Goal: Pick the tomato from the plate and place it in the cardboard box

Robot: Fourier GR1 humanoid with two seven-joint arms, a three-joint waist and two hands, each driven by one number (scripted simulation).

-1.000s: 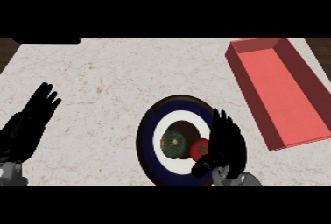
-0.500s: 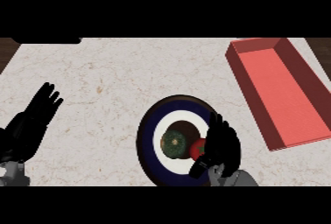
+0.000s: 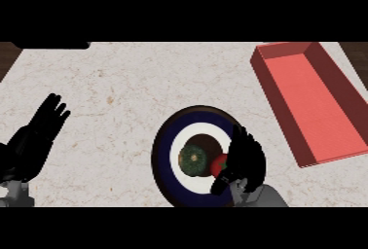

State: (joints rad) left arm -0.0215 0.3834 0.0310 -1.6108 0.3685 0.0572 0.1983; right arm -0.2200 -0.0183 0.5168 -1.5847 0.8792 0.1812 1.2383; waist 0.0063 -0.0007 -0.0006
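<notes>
A round plate [image 3: 164, 146] with a dark blue rim and a white ring lies at the lower middle of the counter. On its dark centre sit a green round item [image 3: 193, 160] and, right beside it, the red tomato [image 3: 217, 164], partly hidden. My right hand [image 3: 246, 156] stands against the tomato's right side, fingers straight and pointing away from me, thumb just below the tomato. It is open. The long salmon-red box [image 3: 310, 97] lies at the right, apart from the plate. My left hand [image 3: 32, 141] rests open at the left edge.
The speckled beige counter [image 3: 129, 82] stretches between my left hand and the plate. A dark strip [image 3: 50, 44] shows at the counter's far left edge. The box's far end reaches the counter's back right corner.
My right hand has slid a little left and down over the plate, staying open beside the tomato and hiding more of it. The left hand has stayed where it was.
</notes>
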